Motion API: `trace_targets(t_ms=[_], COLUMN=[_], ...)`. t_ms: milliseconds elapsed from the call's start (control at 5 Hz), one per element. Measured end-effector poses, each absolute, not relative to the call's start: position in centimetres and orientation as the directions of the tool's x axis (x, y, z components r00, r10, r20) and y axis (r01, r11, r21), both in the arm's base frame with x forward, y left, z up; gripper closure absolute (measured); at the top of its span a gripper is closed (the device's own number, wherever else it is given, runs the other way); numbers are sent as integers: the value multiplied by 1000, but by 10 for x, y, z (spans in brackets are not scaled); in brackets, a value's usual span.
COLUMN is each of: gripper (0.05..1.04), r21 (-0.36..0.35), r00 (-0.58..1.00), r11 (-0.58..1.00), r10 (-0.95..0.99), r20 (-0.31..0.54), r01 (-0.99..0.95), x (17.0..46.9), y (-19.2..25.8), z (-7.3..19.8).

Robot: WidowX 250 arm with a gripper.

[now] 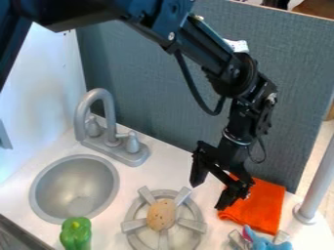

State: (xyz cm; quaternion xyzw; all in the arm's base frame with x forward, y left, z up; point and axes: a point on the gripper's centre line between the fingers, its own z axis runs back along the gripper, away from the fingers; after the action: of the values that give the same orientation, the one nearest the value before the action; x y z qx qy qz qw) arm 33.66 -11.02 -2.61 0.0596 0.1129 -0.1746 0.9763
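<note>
An orange cloth (269, 207) lay on the white desk (166, 173), partly behind the end effector (209, 197), whose fingers stood apart. Below and left of the end effector, a brown oval object (161, 215) rested on a gray burner (193, 225), with a sink (77, 188) and green pepper (76, 235) farther left.

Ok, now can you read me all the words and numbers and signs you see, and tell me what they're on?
There are none that I can read.
White patch on the robot arm: too small to tell if it has any writing.
Orange cloth, green pepper, sink and faucet: no words or numbers that I can make out.
</note>
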Motion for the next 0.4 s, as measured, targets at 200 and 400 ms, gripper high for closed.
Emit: trace_targets(t_ms=[200, 400], gripper=[83, 83], r21=[70, -4], r00=[904, 926], r11=[933, 950], r10=[-319, -304], r20=[-283, -225], r01=[352, 311], x=[330, 358], y=[-109, -129], z=[-41, -47])
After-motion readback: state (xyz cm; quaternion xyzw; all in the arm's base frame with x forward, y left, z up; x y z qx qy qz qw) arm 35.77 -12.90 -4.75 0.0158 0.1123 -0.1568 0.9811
